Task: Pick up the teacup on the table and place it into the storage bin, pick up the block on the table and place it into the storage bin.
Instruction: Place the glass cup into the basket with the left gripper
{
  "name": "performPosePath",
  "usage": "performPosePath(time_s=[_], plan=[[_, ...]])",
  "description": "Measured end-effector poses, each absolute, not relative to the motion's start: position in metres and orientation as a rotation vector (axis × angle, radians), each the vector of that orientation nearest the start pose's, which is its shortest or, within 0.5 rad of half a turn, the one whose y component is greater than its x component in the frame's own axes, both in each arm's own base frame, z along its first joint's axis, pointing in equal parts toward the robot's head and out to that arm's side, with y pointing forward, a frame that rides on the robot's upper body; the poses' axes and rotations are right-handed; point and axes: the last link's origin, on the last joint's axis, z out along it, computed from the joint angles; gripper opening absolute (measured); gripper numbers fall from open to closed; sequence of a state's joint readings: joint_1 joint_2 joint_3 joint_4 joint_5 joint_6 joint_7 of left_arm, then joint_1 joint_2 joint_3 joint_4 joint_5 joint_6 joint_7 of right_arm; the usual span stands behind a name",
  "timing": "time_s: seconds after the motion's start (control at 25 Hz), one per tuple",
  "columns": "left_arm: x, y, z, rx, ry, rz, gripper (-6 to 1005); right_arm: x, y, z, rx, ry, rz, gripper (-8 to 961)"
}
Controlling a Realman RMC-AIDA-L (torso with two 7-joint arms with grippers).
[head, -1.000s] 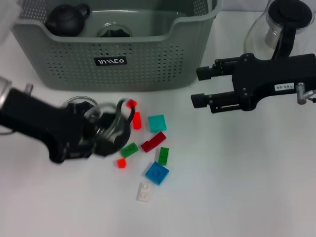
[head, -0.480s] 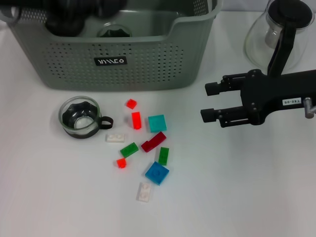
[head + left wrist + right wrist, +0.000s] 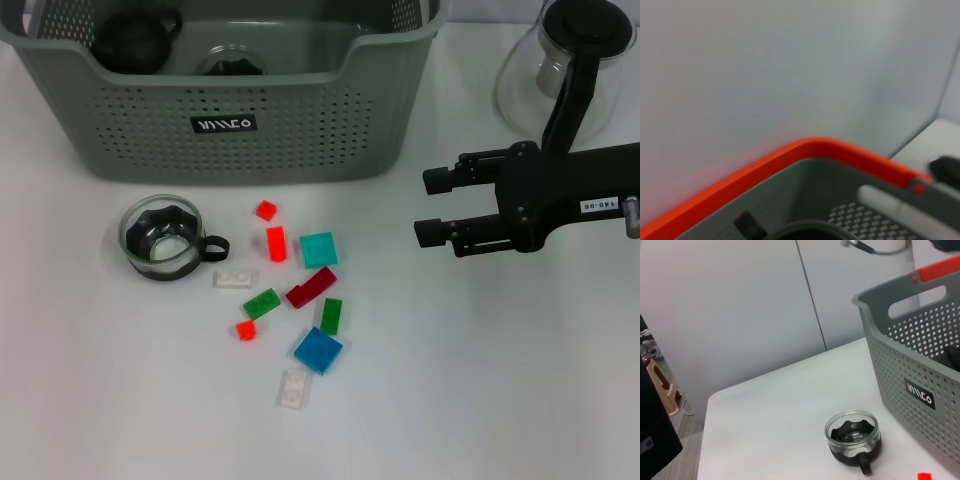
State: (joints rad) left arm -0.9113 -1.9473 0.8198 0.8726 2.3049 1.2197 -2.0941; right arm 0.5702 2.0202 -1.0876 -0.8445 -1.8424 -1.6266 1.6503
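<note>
The teacup, clear glass with a black liner and handle, stands on the white table in front of the storage bin. It also shows in the right wrist view, next to the bin's wall. Several small blocks lie to its right, among them a red one, a teal one, a blue one and a white one. My right gripper is open and empty, to the right of the blocks. My left gripper is out of view; its wrist view shows the wall and the bin's orange-edged rim and grey inside.
Inside the bin sit a black teapot and a glass cup. A glass jug with a black lid stands at the back right, behind my right arm. The table runs on in front of and to the right of the blocks.
My left arm was down at the teacup, then rose over the bin and has left the head view. The teacup stays on the table. My right gripper has drifted slightly right.
</note>
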Motion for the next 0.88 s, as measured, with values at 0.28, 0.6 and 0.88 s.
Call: performPosePath(time_s=[0.28,0.6,0.88], plan=[[-0.149,0.490,0.039,-2.382,-0.696,0.008,65,0.199,0.335,-0.002,-3.038,0.531,0.594,748],[-0.151,0.489,0.012,-2.332,-0.607,0.151,66,0.200,0.334,-0.003,-3.035,0.538,0.597,749],[-0.156,0.487,0.003,-2.329,-0.592,0.185,67,0.200,0.334,-0.005,-3.037,0.544,0.594,748]])
